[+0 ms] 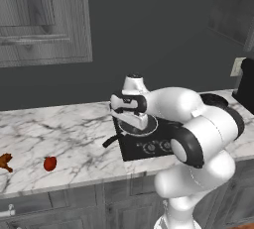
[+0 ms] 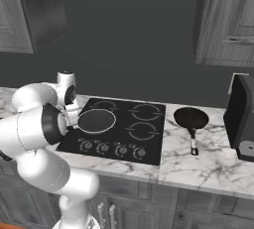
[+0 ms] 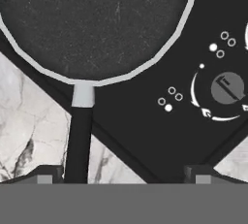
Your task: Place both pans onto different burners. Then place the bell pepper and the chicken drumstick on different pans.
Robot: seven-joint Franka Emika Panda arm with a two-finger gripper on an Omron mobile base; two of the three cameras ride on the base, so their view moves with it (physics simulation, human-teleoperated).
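Observation:
A pale-rimmed pan sits on the front-left burner of the black cooktop; the hand view shows it from above, its black handle reaching out over the marble. My gripper hovers open over the handle, which lies just inside the left fingertip and is not clasped. From the left base view, the gripper hangs above the pan's near-left edge. The second pan rests on the counter to the right of the cooktop. Bell pepper and chicken drumstick lie far left on the counter.
A row of knobs runs along the cooktop's front; one knob is close to my hand. A tall black appliance stands at the far right. Wall cabinets hang above the counter.

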